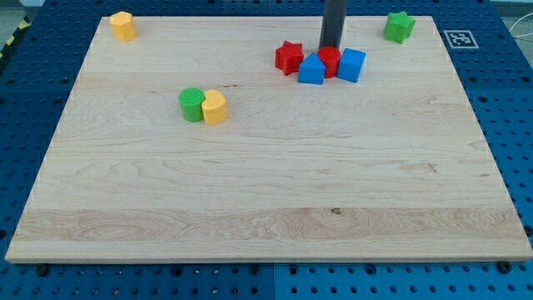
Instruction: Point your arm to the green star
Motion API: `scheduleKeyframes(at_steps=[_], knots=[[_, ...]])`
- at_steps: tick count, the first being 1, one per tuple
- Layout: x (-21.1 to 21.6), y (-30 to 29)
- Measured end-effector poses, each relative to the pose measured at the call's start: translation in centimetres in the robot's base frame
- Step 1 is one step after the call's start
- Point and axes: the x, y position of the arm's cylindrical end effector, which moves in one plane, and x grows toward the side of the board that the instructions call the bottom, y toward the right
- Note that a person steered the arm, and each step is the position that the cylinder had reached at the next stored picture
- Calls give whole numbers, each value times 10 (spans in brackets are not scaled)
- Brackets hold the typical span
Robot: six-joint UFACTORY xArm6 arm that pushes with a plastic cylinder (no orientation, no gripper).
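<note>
The green star [400, 27] sits near the board's top right corner. My tip [331, 47] comes down from the view's top and ends just above a cluster of blocks, well to the left of the green star. The cluster holds a red star [289, 57], a blue block [311, 70], a red block [331, 60] right below my tip, and a blue cube [351, 65]. My tip stands at the red block's upper edge; I cannot tell if it touches it.
A green cylinder [191, 104] and a yellow block [215, 107] stand side by side left of centre. Another yellow block [123, 26] sits at the top left corner. The wooden board [266, 192] lies on a blue perforated table.
</note>
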Motion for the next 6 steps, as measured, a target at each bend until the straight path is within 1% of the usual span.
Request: scheduleKeyframes(at_steps=[1, 2, 3, 4, 5, 6], knots=[[19, 77], [31, 141], [10, 171], [-30, 168], [-45, 148], [-45, 116]])
